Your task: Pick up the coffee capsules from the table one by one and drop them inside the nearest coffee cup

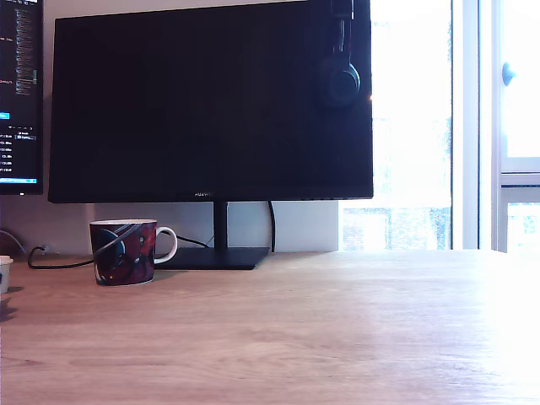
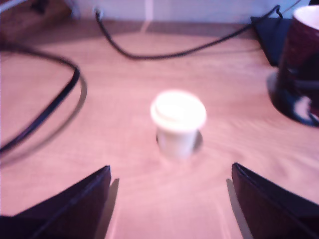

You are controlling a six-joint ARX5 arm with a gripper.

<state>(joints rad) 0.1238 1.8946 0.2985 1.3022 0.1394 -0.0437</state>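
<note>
The hand (image 2: 170, 172) gapes wide and holds nothing. The pale capsule (image 2: 178, 124) stands wide end up on the table (image 2: 124, 124), ahead of the gap and clear of both fingers (image 2: 75, 204). The patterned mug (image 1: 125, 251) sits lower left in the exterior view.

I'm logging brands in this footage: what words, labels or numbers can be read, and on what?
"HUAWEI": a faint logo on the lower bezel of the large monitor.
Lines of text on the second screen at the exterior view's left edge: too small to read.
No lettering shows on the coffee cup or the coffee capsule; the wrist view is blurred.
</note>
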